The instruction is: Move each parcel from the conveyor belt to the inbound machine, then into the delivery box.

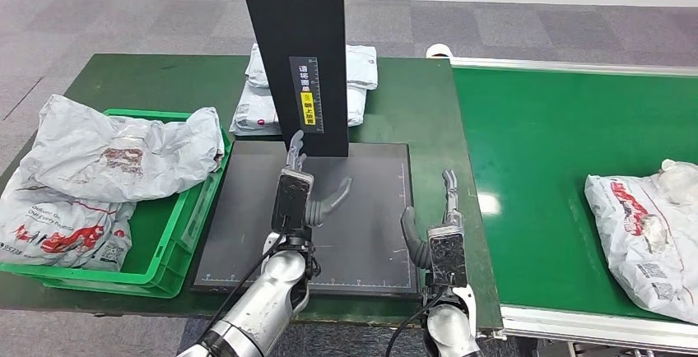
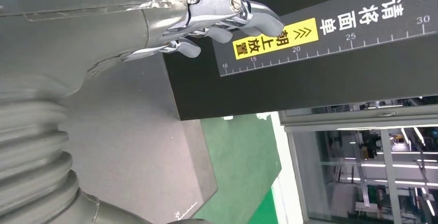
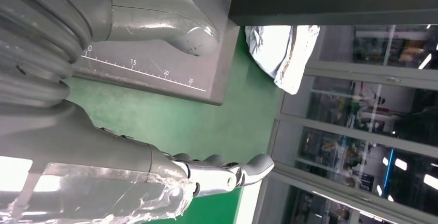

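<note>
A grey parcel with red print [image 1: 644,238] lies on the green conveyor belt [image 1: 543,159] at the right. The inbound machine is a dark scale plate [image 1: 362,234] with a black post [image 1: 298,53] bearing a yellow label; nothing lies on the plate. My left hand [image 1: 295,188] hovers over the plate near the post, fingers [image 2: 235,17] spread and holding nothing. My right hand [image 1: 440,229] is at the plate's right edge, fingers [image 3: 227,172] straight and apart, also holding nothing. The green delivery box [image 1: 169,246] at the left holds two grey parcels [image 1: 107,159].
More white parcels [image 1: 262,106] are stacked on the green table [image 1: 420,102] behind the post; one of these parcels [image 3: 281,53] shows in the right wrist view. A silver rail [image 1: 576,324] edges the belt at the front. Grey carpet floor lies beyond the table.
</note>
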You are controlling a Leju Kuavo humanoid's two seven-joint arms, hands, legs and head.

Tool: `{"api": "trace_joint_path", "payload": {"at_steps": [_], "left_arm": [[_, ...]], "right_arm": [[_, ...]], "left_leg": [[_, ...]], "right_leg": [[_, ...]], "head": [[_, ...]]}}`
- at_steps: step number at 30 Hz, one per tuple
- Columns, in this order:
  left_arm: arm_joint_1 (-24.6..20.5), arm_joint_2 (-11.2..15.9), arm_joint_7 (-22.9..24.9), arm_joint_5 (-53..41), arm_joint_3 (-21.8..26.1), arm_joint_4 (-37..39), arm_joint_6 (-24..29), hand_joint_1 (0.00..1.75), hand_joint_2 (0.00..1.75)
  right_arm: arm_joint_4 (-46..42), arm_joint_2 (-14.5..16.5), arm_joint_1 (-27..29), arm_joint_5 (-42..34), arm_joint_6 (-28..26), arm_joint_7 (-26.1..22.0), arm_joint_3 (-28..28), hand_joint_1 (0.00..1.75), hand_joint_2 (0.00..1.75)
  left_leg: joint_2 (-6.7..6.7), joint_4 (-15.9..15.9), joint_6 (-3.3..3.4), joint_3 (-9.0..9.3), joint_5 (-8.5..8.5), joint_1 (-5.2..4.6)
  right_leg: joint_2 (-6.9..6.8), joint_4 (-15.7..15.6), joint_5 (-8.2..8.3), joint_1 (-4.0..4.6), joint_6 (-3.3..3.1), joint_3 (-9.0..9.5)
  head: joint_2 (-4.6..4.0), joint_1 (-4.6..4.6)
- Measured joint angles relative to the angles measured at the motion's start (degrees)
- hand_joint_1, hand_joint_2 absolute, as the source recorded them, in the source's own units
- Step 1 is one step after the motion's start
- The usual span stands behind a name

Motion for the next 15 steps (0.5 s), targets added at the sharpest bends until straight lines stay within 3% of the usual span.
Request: {"api": "trace_joint_path", "payload": {"at_steps": [7, 15], "left_arm": [[-0.1, 0.0, -0.9, 0.1, 0.2, 1.3, 0.0, 0.00, 1.75], [0.1, 0.2, -0.5, 1.4, 1.1, 1.8, -1.1, 0.00, 1.75]], "right_arm": [[0.0, -0.4, -0.4, 0.2, 1.6, 1.3, -0.3, 0.00, 1.75], [1.2, -2.8, -1.5, 9.7, -2.5, 6.3, -3.1, 0.00, 1.75]], "left_leg": [[0.01, 0.0, 0.00, 0.00, 0.00, 0.00], [-0.01, 0.0, 0.00, 0.00, 0.00, -0.01]], "right_leg": [[0.00, 0.0, 0.00, 0.00, 0.00, 0.00], [-0.01, 0.0, 0.00, -0.02, 0.00, 0.01]], "head": [[0.00, -0.01], [0.00, 0.00]]}}
